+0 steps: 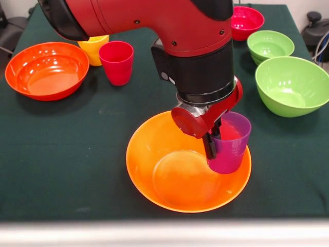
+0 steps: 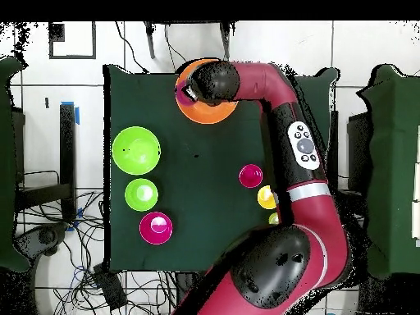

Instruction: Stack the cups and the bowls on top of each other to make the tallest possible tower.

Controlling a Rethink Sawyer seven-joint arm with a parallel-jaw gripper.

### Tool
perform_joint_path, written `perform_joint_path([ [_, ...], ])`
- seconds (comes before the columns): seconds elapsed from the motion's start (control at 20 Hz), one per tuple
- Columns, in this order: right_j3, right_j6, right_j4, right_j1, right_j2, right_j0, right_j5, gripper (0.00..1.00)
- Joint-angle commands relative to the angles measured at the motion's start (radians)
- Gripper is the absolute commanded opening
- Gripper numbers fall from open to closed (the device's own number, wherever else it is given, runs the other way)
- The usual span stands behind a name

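My gripper (image 1: 212,140) is shut on the rim of the purple cup (image 1: 231,146), one black finger (image 1: 209,148) outside its wall. The cup is upright, low inside the right side of the large yellow-orange bowl (image 1: 169,180) at the table's near middle. I cannot tell whether it rests on the bowl. In the overhead view the arm covers the gripper; the cup (image 2: 190,92) and bowl (image 2: 207,113) show at the table's top edge. The small green bowl (image 1: 270,46) and red-pink cup (image 1: 116,62) stand apart on the table.
The orange-red bowl (image 1: 46,69) and yellow-orange cup (image 1: 94,49) stand far left. The large green bowl (image 1: 293,85) and red-pink bowl (image 1: 245,21) stand right. The overhead view shows them (image 2: 136,149) (image 2: 156,227) and a yellow cup (image 2: 267,197). The blue bowl is hidden.
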Motion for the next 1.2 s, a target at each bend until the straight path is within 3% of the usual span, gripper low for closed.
perform_joint_path([
  [0.05,-0.041,-0.23,-0.12,-0.049,-0.05,0.027,-0.042,0.0],
  [1.2,-0.02,-0.194,-0.15,-0.042,-0.087,0.014,-0.019,0.0],
])
